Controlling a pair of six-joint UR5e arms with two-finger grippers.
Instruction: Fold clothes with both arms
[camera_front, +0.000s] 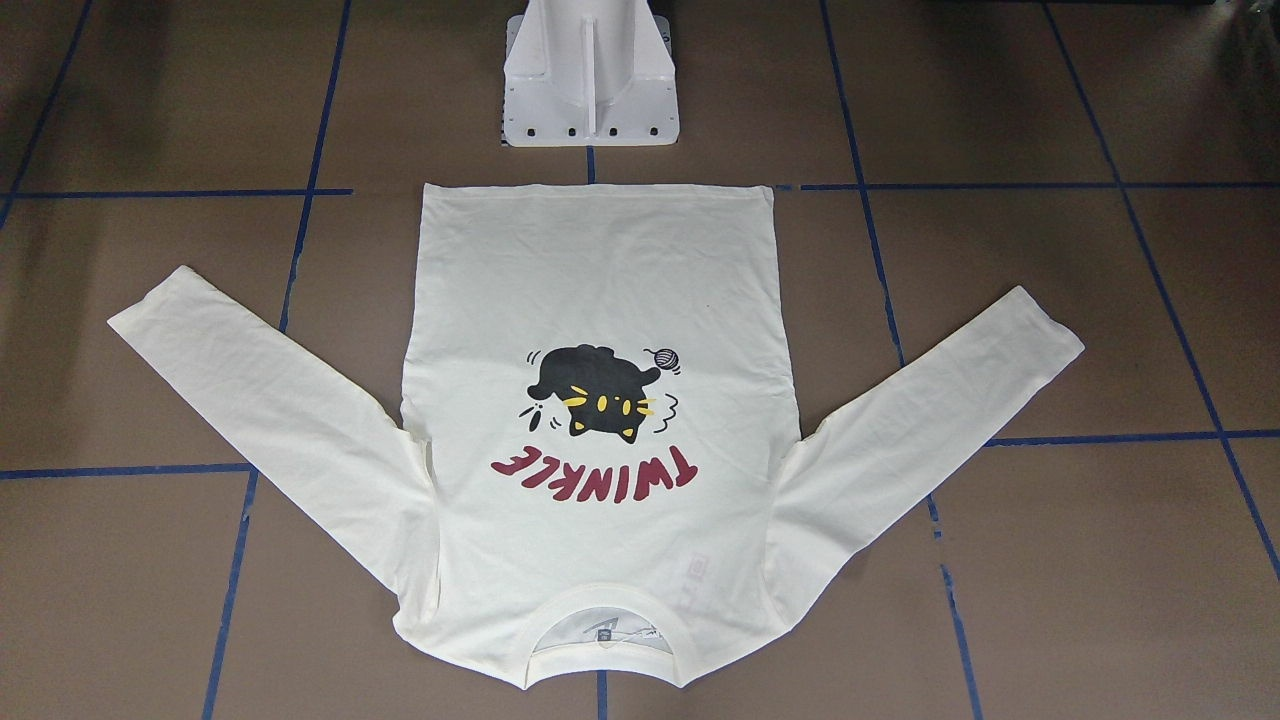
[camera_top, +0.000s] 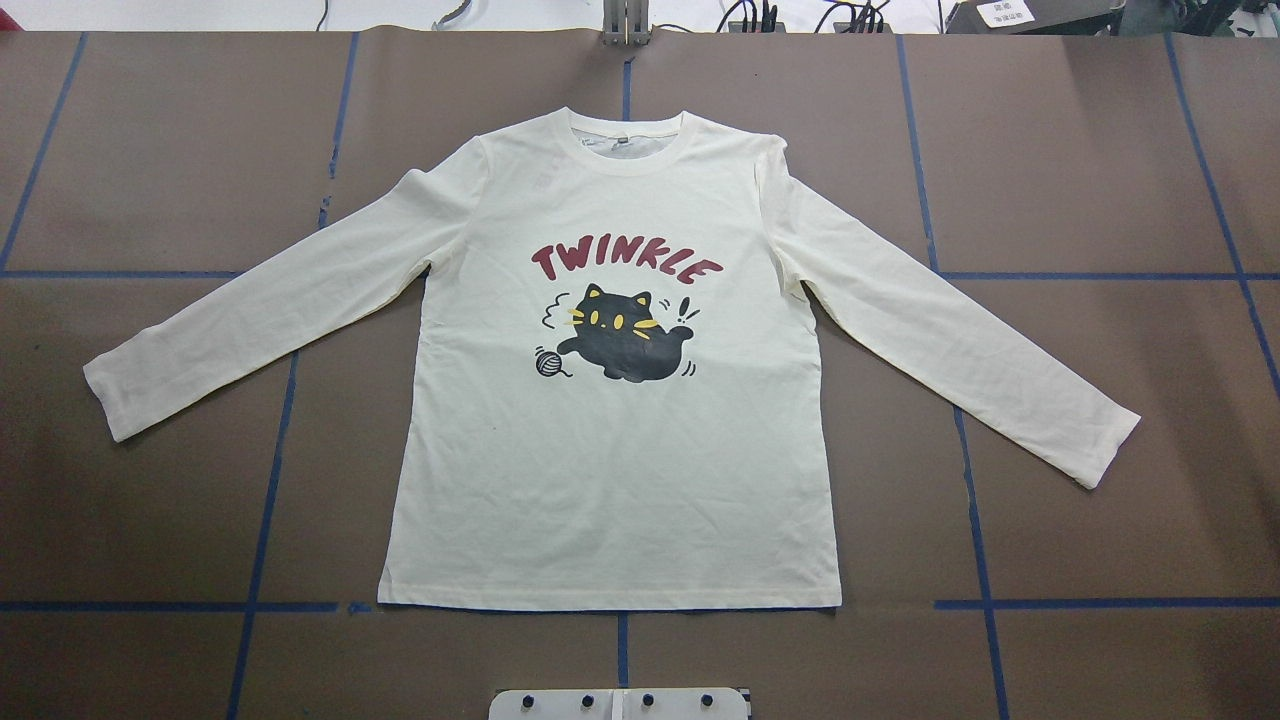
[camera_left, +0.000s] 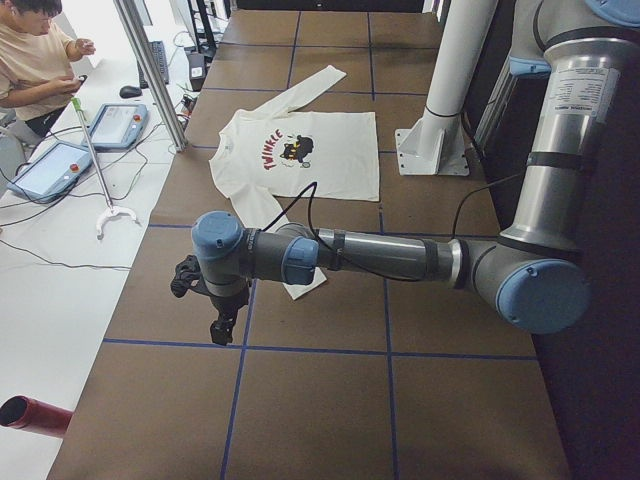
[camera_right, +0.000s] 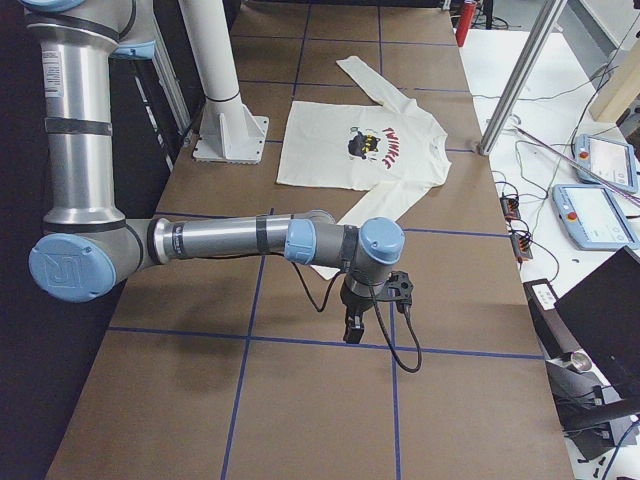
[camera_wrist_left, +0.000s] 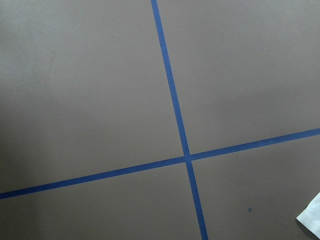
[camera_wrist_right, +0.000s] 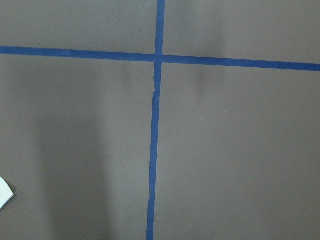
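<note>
Facing the robot, the shirt (camera_front: 600, 440) lies flat and print-up on the table (camera_front: 1050, 560), hem toward the white pedestal (camera_front: 590, 80), and neither arm shows here. The likely trouble is uneven work: if one claw pinches both layers and the other only the top one, or if they lift at different times, the body would probably skew and the fold come out crooked.

From overhead, both sleeves stretch far out to the sides, so a dragged sleeve (camera_top: 260, 315) could bunch under the body. The cloth is cream, lightly creased, with a black cat, a yarn ball and dark-red "TWINKLE" lettering below the collar (camera_top: 632, 140).

From the table's left end, the left arm (camera_left: 380, 255) reaches low across the table, and the left claw (camera_left: 217, 330) hangs above bare table near a cuff. Whether it is wide or narrow cannot be told from here.

From the right end, the right arm (camera_right: 230, 238) mirrors it; the right claw (camera_right: 353, 330) hangs empty-looking beside the other cuff, its opening likewise impossible to judge.

The left wrist camera sees blue tape (camera_wrist_left: 175, 110) crossing on the table and a white cuff corner (camera_wrist_left: 311, 220) at the lower right edge.

The right wrist camera shows a cuff tip (camera_wrist_right: 4, 194) at its left edge. Each claw must shift sideways to the cuff, or it would likely close on nothing.
</note>
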